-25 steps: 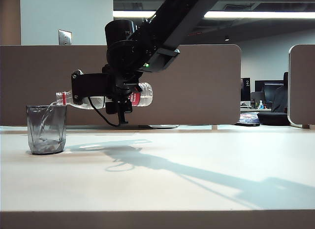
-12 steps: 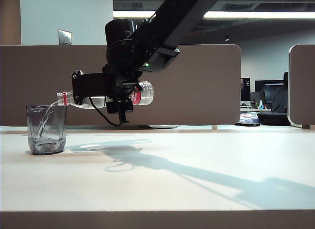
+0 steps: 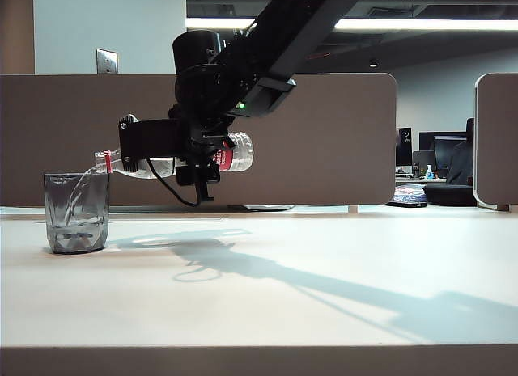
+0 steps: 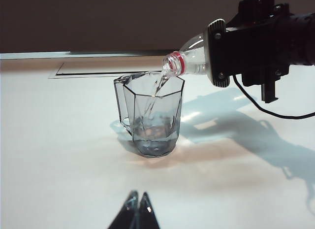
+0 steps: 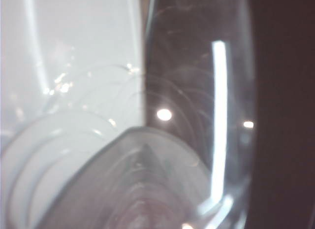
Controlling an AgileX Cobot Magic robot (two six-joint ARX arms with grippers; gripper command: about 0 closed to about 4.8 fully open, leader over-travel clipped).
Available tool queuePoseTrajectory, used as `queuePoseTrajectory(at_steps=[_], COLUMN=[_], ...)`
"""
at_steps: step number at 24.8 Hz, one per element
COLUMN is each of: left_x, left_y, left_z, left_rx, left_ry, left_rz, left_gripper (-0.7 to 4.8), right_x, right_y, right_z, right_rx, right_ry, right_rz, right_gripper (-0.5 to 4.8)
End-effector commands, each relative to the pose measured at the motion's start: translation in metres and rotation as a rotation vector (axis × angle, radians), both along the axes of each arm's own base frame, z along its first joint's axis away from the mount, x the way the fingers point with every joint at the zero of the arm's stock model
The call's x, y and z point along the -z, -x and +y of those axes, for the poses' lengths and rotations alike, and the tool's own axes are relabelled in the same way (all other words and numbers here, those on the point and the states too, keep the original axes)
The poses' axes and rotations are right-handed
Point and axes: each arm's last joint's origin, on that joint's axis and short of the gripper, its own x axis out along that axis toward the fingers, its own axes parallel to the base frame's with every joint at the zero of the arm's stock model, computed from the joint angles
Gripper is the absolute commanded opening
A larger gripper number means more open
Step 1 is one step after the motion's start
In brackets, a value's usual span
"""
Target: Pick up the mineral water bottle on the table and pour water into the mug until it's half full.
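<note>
While my right hand grips the tipped mineral water bottle, water streams into the mug; my left hand sits pinched together low over the surface.

The mug stands on the desk, far left. The bottle lies nearly level in the air to its right, held in the right end effector, mouth just above the mug's right rim. Water falls from the mouth into the mug. The left end effector sits low, nearer than the mug. Partition panels stand behind the desk.
</note>
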Motion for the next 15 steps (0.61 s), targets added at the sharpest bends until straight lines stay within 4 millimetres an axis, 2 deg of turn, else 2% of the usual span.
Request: queuePoseTrajectory(at_steps=[1,15], left_x=[-0.0022,-0.0022], left_y=[0.0001,0.0001], left_z=[-0.0002,-0.0002], left_rx=[0.004,0.004], left_ry=[0.002,0.002], left_rz=[-0.015,-0.015], left_gripper=[-0.05,-0.05], right_x=[-0.0229,-0.0264], right_y=[0.0020,0.0022], right_z=[0.0014,0.0003], right_rx=[0.002,0.003], right_ry=[-0.069,-0.051], right_rz=[-0.081,-0.091], right_gripper=[2.56,2.55])
